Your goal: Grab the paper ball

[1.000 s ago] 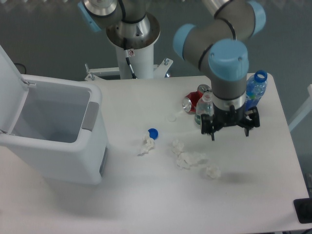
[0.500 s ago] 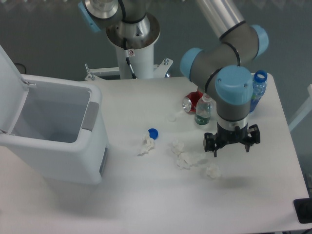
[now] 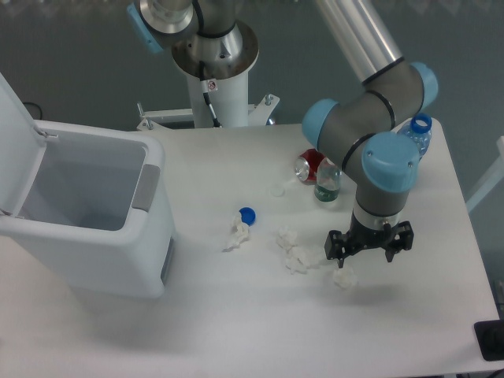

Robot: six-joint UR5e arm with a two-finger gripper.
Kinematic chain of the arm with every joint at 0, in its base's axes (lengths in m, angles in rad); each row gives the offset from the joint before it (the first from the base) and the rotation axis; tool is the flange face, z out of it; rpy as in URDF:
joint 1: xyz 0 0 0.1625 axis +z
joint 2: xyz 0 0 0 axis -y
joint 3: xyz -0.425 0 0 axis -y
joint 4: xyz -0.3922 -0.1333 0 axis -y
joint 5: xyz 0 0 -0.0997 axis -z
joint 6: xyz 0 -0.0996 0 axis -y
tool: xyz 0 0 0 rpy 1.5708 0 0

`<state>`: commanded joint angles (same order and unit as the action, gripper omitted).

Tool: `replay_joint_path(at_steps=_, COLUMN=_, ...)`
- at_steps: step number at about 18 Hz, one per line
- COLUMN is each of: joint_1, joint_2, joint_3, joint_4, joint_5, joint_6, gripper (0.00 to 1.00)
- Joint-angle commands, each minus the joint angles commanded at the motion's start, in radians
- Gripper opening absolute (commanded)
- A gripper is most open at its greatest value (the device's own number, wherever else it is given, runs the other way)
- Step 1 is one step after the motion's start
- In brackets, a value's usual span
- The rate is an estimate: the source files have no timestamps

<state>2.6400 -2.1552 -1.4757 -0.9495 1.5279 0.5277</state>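
Note:
The paper ball is a small lumpy white wad lying on the white table, right of centre. My gripper hangs open well above it and slightly to its right. The left fingertip is still high above the ball, and nothing is held between the fingers. The arm's blue-capped wrist rises behind the gripper.
A wider white paper wad lies just left of the ball, with another small wad above it. A narrow wad and a blue bottle cap lie farther left. Behind stand a red can, a clear bottle and a blue bottle. An open white bin stands at the left.
The gripper has moved toward the table's front and downward, from beside the bottles to well above the paper ball. It has stayed open. The objects on the table have not moved.

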Motion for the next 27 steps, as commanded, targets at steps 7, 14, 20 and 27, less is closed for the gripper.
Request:
replay_joint_path(at_steps=7, joint_1=-0.006, joint_2=-0.038, joint_3=0.002, joint_4=0.005, joint_5=0.005, joint_6=0.002, gripper=1.00)
replay_joint_path(at_steps=14, joint_1=-0.009, joint_2=-0.054, joint_3=-0.002, joint_4=0.003, joint_5=0.009, joint_6=0.002, gripper=1.00)
replay_joint_path(at_steps=20, joint_1=-0.011, joint_2=-0.072, joint_3=0.006, joint_4=0.005, joint_5=0.012, joint_6=0.002, gripper=1.00)
replay_joint_path(at_steps=27, joint_1=-0.011, joint_2=-0.075, joint_3=0.012, joint_4=0.005, joint_5=0.026, joint_6=0.002, gripper=0.68)
